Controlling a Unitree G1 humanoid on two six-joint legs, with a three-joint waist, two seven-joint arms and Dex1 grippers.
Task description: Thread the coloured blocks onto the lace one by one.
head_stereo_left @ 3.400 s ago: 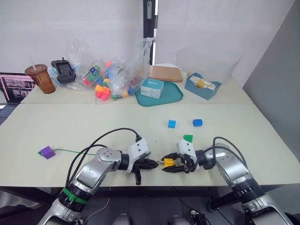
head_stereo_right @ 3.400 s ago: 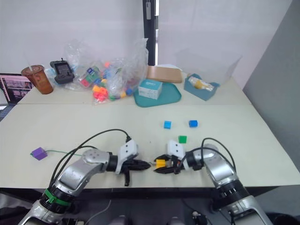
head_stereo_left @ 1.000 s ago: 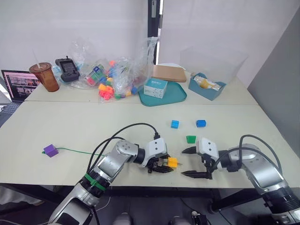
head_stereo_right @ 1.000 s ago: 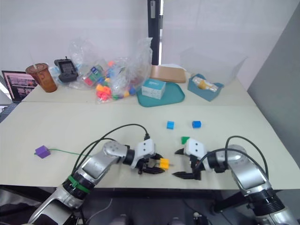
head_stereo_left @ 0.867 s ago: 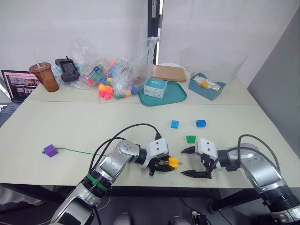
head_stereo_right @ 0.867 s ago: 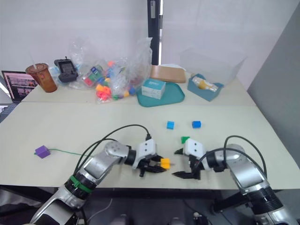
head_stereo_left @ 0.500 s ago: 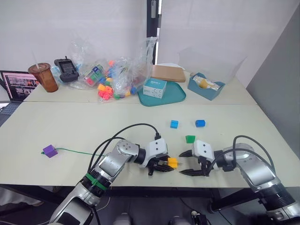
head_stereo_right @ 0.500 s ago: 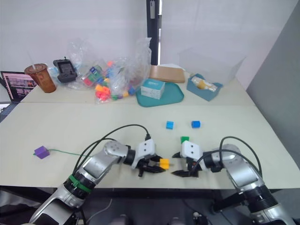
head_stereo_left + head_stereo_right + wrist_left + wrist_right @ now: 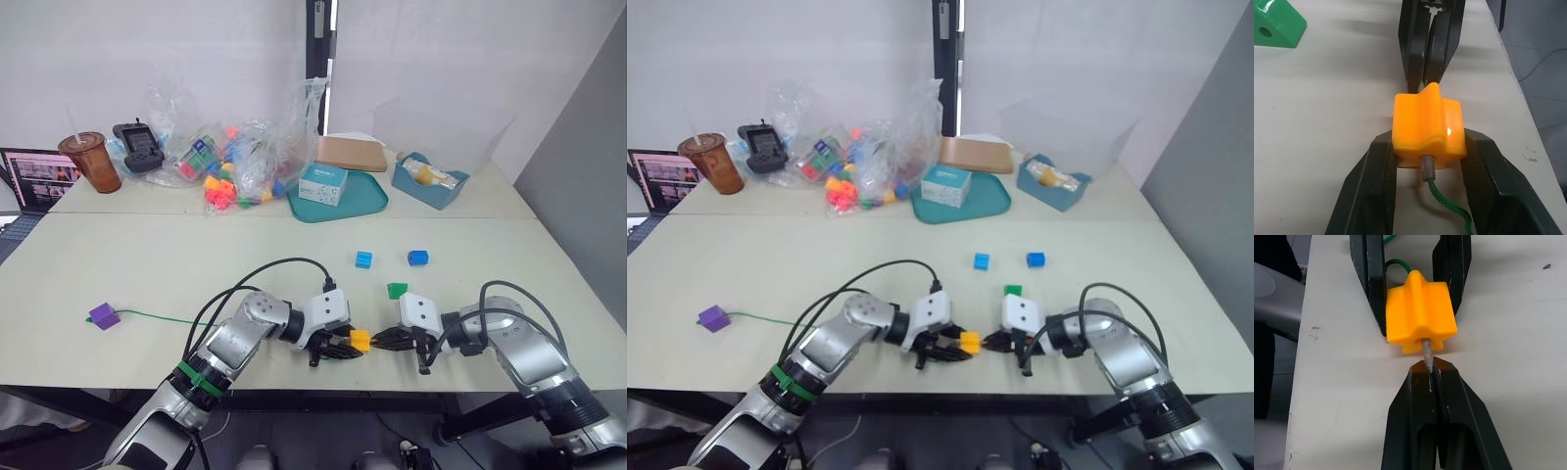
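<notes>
While the left pincer (image 9: 1426, 147) clamps the orange-yellow plastic block (image 9: 1421, 317), the right pincer (image 9: 1430, 366) pinches the green lace's stiff grey tip (image 9: 1426, 352); next, draw it through.

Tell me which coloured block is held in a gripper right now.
The orange-yellow block, clamped by the left gripper with the lace through it. The green and two blue blocks lie loose on the table.

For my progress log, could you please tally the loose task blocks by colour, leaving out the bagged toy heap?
Purple block: 0
Orange-yellow block: 0
Green block: 1
Light blue block: 1
Dark blue block: 1
Total: 3
</notes>
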